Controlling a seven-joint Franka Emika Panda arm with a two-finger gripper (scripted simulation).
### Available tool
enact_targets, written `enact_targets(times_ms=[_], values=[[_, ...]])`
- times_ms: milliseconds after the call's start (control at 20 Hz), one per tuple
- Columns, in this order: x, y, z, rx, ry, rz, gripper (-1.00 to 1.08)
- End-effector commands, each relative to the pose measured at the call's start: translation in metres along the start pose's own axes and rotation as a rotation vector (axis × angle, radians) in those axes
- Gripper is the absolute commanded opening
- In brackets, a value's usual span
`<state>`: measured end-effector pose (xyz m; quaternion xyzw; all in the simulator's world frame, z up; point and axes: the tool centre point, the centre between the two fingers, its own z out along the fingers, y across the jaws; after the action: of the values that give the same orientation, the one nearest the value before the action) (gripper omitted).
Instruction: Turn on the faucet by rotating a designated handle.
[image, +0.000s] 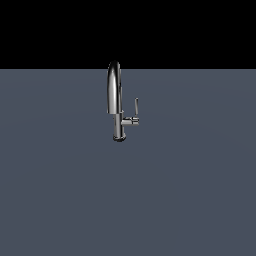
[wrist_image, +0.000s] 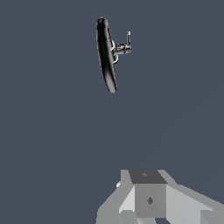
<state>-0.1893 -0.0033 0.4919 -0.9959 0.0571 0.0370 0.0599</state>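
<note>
Looking at the exterior view, we find the faucet (image: 115, 102) upper centre, its handle (image: 136, 106) upright just right of the spout. Our gripper (wrist_image: 148, 199) sits low in the wrist view, well apart; whether its fingers are spread we cannot tell. We risk catching the arched spout instead of the thin lever.

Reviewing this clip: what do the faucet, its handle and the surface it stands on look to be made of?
The faucet looks like polished chrome metal: bright highlights streak down its arched spout beside dark mirror-like bands. The handle shows the same shiny silver finish, so probably the same metal. The surface is a flat, matte slate-blue with no texture or reflections; its material cannot be told from this render.
</note>
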Motion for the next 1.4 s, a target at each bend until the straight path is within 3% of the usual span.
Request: enact_targets(times_ms=[0,1350], values=[[0.014,-0.002,0.003,0.031,-0.033,0.033,-1.0],[0.173,0.002,0.063,0.403,-0.42,0.423,-1.0]])
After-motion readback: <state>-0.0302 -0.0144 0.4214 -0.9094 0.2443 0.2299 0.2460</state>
